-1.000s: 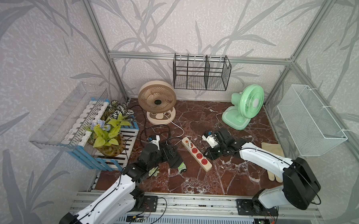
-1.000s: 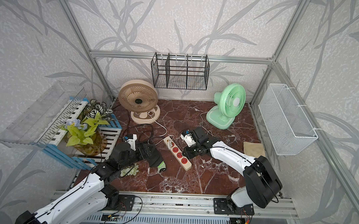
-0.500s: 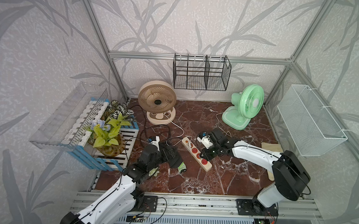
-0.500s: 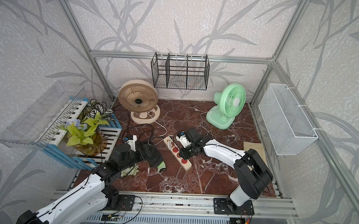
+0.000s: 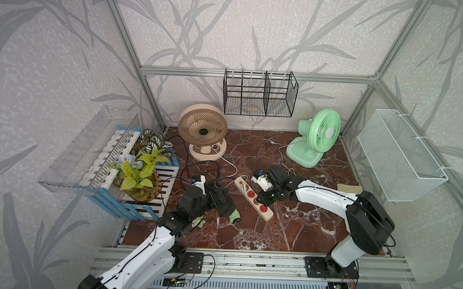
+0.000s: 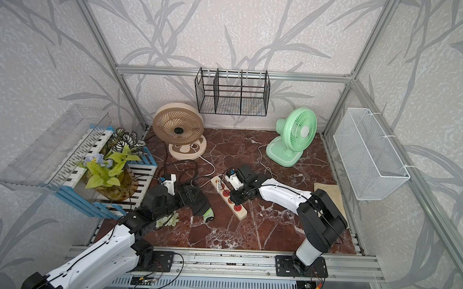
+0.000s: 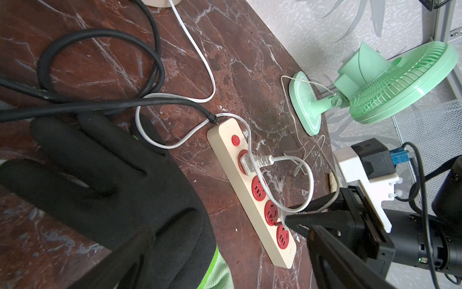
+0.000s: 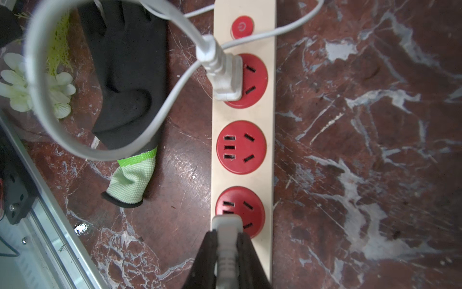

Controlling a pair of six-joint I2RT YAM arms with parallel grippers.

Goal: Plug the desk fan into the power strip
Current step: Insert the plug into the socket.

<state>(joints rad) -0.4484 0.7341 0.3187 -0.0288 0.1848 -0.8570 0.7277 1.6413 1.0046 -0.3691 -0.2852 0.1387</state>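
1. Four red sockets (image 7: pixel 258 191) on the power strip (image 5: pixel 253 198), lying mid-bench (image 5: pixel 301 234), slanted from 11 to 5 o'clock.
2. Carries a white plug (image 8: pixel 226 77) in the socket nearest the button (image 8: pixel 242 26).
3. Clamps the right claw (image 8: pixel 226 235) on a second plug (image 8: pixel 226 221) at the third socket.
4. Spreads the left claw (image 5: pixel 223 202) wide over a black glove (image 7: pixel 112 175), at 9 o'clock of the strip.
5. Sets the green fan (image 5: pixel 316 138) at 1 o'clock and the beige fan (image 5: pixel 203 127) at 11 o'clock.
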